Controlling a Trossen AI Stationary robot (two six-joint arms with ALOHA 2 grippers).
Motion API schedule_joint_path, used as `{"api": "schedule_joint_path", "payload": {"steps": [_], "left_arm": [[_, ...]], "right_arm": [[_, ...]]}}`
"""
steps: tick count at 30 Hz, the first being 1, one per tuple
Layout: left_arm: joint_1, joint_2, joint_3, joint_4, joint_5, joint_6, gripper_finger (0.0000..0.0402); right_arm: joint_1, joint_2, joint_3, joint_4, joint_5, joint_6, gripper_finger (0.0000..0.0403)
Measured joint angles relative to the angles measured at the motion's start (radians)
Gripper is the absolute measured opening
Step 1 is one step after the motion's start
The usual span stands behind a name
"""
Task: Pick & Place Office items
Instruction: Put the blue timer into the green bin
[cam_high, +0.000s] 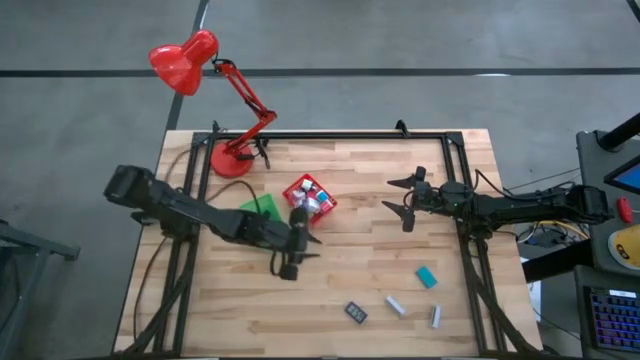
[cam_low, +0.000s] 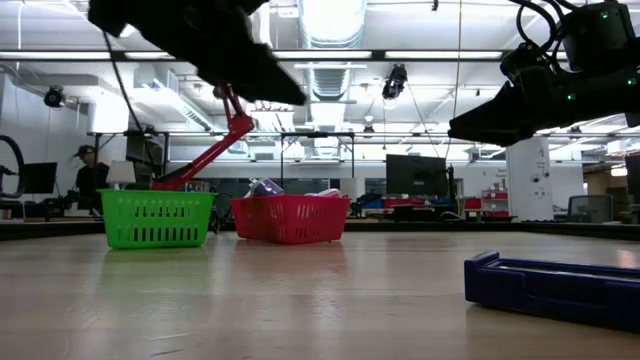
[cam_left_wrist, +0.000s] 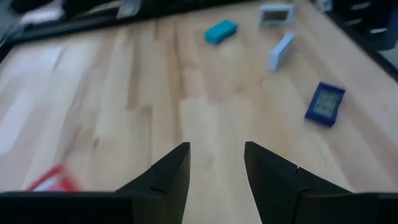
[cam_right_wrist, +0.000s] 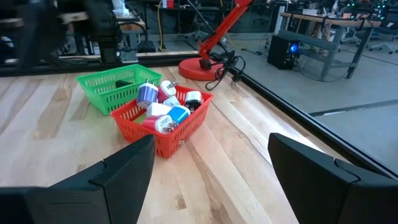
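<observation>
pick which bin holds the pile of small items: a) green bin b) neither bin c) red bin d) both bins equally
c, the red bin is heaped with small items, while the green bin beside it shows only a dark item inside.

Loose on the table: one teal block (cam_high: 427, 277), one dark blue rectangular piece (cam_high: 356, 313), and two grey-white sticks (cam_high: 396, 305) (cam_high: 436, 316), four items in all. Bins: two, one red bin (cam_high: 309, 196) heaped with small white, red and blue items too crowded to count, and one green bin (cam_high: 258, 209). Also one red desk lamp (cam_high: 200, 70) and two dark arms.
</observation>
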Motion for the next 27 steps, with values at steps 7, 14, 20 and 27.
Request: {"api": "schedule_joint_path", "payload": {"steps": [7, 14, 20, 27], "left_arm": [[-0.031, 0.207, 0.058, 0.278, 0.12, 0.093, 0.0161], [-0.035, 0.407, 0.195, 0.348, 0.257, 0.102, 0.0163], [-0.062, 0.533, 0.316, 0.35, 0.361, 0.109, 0.0168], [-0.099, 0.558, 0.373, 0.355, 0.357, 0.138, 0.0168]], "right_arm": [[0.0, 0.0, 0.0, 0.0, 0.0, 0.0, 0.0306], [0.0, 0.0, 0.0, 0.0, 0.0, 0.0, 0.0298], [0.0, 0.0, 0.0, 0.0, 0.0, 0.0, 0.03], [0.0, 0.0, 0.0, -0.001, 0.0, 0.0, 0.0307]]}}
